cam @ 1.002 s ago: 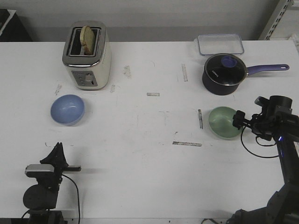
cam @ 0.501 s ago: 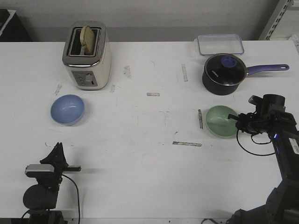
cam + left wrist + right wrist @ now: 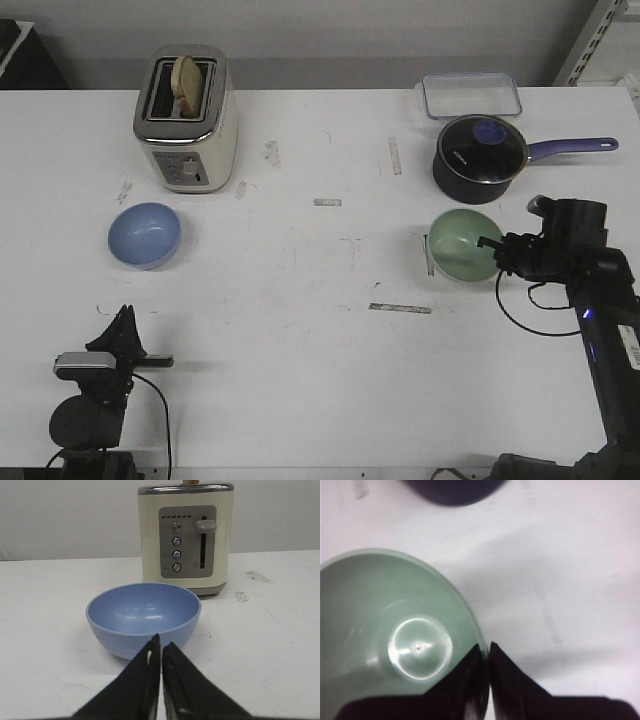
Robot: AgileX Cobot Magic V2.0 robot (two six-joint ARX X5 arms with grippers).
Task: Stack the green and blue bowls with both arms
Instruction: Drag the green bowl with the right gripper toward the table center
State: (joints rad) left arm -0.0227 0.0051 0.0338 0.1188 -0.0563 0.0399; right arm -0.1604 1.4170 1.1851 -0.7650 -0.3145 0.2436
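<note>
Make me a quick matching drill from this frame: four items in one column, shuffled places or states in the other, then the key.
Things:
1. green bowl
2. blue bowl
3. toaster
4. saucepan

Places or states:
A. holds a slice of bread in its slot
B. lidded, handle pointing to the table's right edge
C. its rim pinched by the right gripper
D. sits free on the table's left side, in front of the shut left gripper

Pairs: 1-C, 2-D, 3-A, 4-B
</note>
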